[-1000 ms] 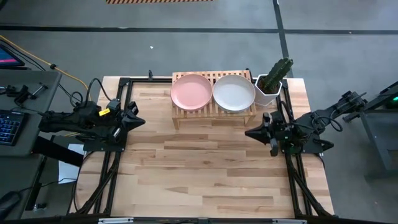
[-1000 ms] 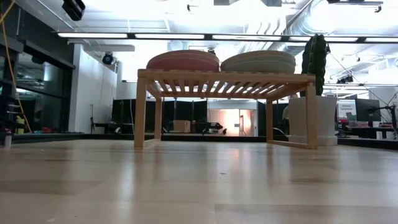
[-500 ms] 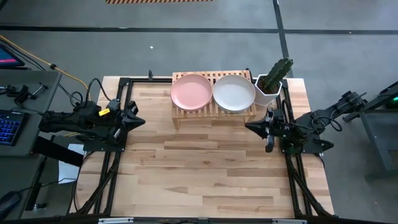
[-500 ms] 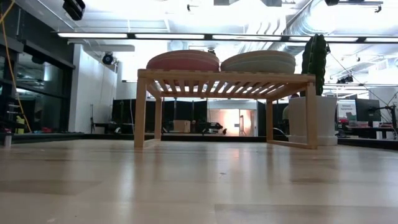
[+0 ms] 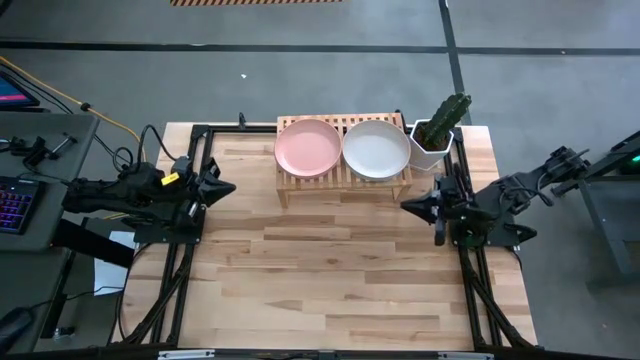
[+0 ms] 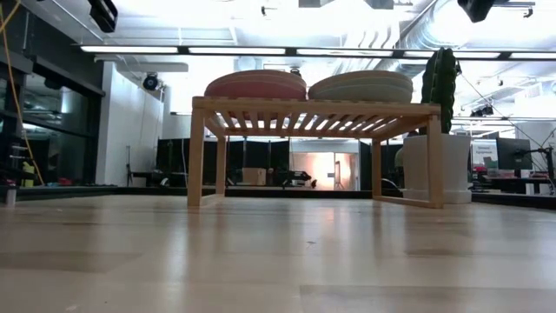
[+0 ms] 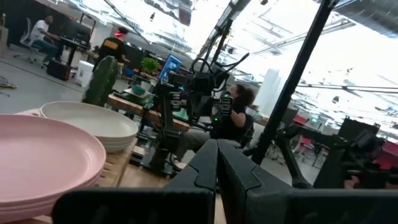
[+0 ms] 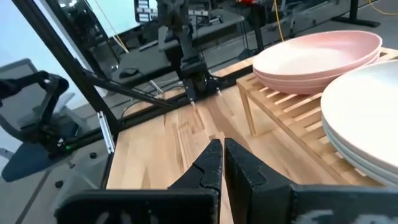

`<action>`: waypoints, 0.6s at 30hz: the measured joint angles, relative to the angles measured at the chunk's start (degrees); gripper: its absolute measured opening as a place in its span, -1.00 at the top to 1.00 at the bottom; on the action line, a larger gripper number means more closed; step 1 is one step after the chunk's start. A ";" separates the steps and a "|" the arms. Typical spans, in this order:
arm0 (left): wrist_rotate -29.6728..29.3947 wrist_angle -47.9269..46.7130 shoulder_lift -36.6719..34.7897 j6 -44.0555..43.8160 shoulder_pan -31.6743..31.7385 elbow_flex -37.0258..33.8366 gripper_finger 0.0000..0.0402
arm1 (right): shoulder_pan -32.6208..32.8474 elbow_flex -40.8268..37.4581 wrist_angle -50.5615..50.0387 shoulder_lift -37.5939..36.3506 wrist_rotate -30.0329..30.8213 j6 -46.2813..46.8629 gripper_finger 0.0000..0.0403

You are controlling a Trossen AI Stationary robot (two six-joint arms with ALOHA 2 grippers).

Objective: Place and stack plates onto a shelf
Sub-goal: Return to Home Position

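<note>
Two stacks of plates sit side by side on the slatted top of the light-wood shelf point(image 5: 343, 172): a pink stack point(image 5: 308, 147) on the left and a cream-white stack point(image 5: 376, 148) on the right. Both stacks also show in the low view, pink point(image 6: 255, 84) and cream point(image 6: 360, 86). My left gripper point(image 5: 228, 188) is shut and empty, held above the table's left edge, left of the shelf. My right gripper point(image 5: 408, 207) is shut and empty, just near-right of the shelf's right end. Its fingers point(image 8: 222, 163) point toward the shelf.
A white pot with a cactus point(image 5: 438, 135) stands at the shelf's right end, near the table's far right corner. Black frame rails point(image 5: 190, 200) run along the table's left and right sides. Bare wood tabletop point(image 5: 330, 270) lies in front of the shelf.
My right gripper has shifted a little near the shelf's right end, first toward the shelf and then back toward the table's right edge. The plates and the shelf have stayed put.
</note>
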 joint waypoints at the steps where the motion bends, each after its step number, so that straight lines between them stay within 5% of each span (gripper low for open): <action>1: 0.08 0.00 0.00 0.08 -0.02 0.00 1.00 | 0.00 0.00 0.11 -0.40 0.01 -0.21 1.00; 8: 0.75 -0.07 0.00 5.70 -0.02 0.00 1.00 | 0.00 0.00 0.38 -1.43 0.33 -0.09 1.00; 18: 9.95 0.61 -2.63 7.41 -0.02 -5.40 1.00 | 0.00 0.00 2.27 -1.30 2.77 0.08 1.00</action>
